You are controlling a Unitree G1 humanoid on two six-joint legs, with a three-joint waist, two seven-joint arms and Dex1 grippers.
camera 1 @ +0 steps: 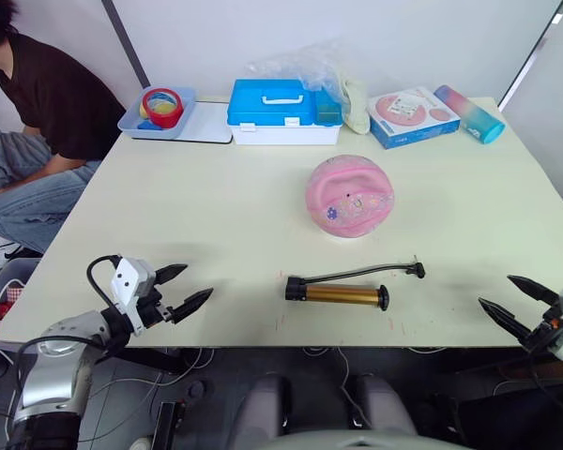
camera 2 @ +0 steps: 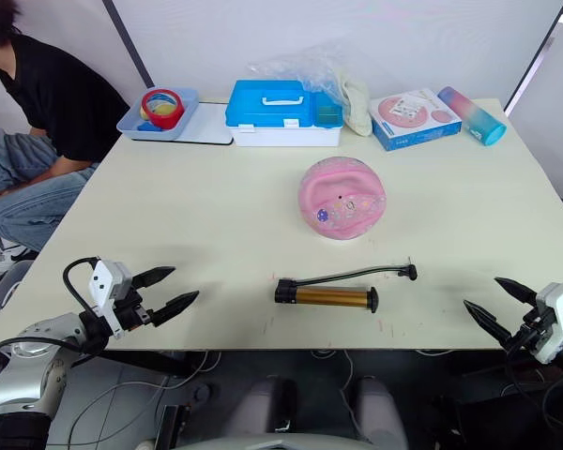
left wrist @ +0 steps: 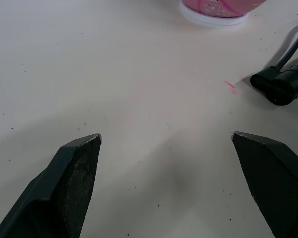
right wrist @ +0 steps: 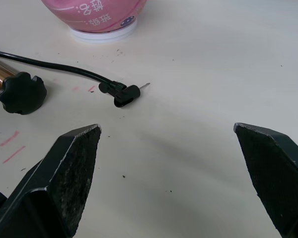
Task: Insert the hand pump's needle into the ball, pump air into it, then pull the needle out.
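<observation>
The pink ball (camera 1: 350, 195) rests on a white ring in the middle of the table, its dark valve hole facing up and toward me. In front of it lies the bronze-gold hand pump (camera 1: 338, 294), its black hose curving right to the needle (right wrist: 145, 86) on its black fitting. My left gripper (camera 1: 182, 289) hovers open at the table's front left edge, well left of the pump. At the front right edge my right gripper (camera 1: 512, 299) is open too, right of the needle. Neither holds anything.
Along the far edge stand a tray with tape rolls (camera 1: 157, 112), a blue case (camera 1: 283, 111), a plastic bag (camera 1: 333, 75), a box (camera 1: 413, 115) and a bottle (camera 1: 469, 112). A person (camera 1: 38, 122) sits at the far left corner.
</observation>
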